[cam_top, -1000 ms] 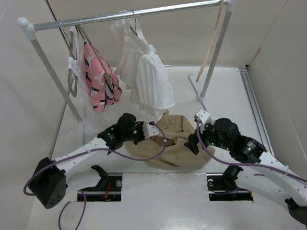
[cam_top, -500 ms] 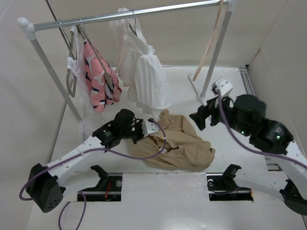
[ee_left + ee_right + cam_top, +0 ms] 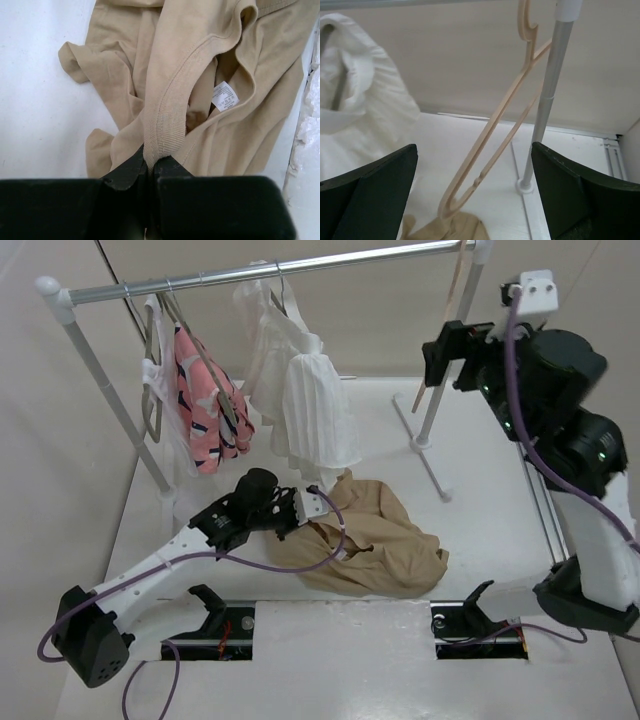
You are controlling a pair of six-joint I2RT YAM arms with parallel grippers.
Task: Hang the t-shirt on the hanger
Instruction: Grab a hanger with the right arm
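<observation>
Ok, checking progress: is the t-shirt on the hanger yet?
Off. The t-shirt lies crumpled on the table; the hanger hangs bare from the rail.

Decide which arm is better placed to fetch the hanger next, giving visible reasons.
Right. The right fingers are open and raised, facing the hanger, which hangs at the right end of the rail. The left fingers are shut on the collar of the t-shirt, far from it.

We spot one white tag (image 3: 225, 96) sewn inside the t-shirt (image 3: 170, 70) neck, up and right of the fingertips of the left gripper (image 3: 150, 162). Its print is too fine for us to read, and no other lettering shows.
</observation>
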